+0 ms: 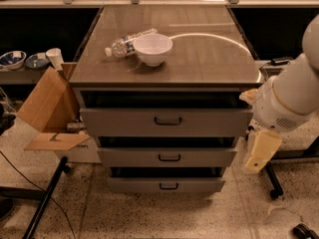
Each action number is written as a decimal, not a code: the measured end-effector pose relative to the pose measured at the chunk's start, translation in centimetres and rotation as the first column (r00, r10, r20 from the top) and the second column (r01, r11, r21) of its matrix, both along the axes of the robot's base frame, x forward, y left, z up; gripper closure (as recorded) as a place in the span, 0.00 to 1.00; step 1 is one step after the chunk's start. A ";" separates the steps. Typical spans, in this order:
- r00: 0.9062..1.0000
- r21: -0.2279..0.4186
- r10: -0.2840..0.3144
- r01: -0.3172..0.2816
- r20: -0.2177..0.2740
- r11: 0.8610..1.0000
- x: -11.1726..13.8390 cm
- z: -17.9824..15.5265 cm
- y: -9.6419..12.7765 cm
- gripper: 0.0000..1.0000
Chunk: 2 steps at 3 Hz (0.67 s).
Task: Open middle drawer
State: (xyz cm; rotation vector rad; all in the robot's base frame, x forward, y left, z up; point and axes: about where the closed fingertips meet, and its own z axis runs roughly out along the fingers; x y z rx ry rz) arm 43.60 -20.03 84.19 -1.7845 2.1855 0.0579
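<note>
bowl (152,49) sits on the cabinet top (209,63), left of centre, with the bottle (127,43) lying just behind and left of it. under the top there are three in a stack: top drawer (167,121), middle drawer (168,157) beneath it, bottom drawer (168,185) lowest. cardboard box (45,106) on the floor left of the cabinet. gripper (259,153) hangs off the cabinet's right side, level with the middle drawer, not touching it.

Matt metal middle drawer (204,157), smooth plastic claw (261,152) beside.

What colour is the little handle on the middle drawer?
The handle is black, clearest in the camera view. The claw hangs right of the middle drawer.
</note>
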 end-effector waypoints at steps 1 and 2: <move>0.998 0.057 -0.059 0.059 -0.009 0.997 0.7 -5.7 0.4 0.00; 0.996 0.111 -0.085 0.085 -0.003 0.990 1.1 -10.8 1.0 0.00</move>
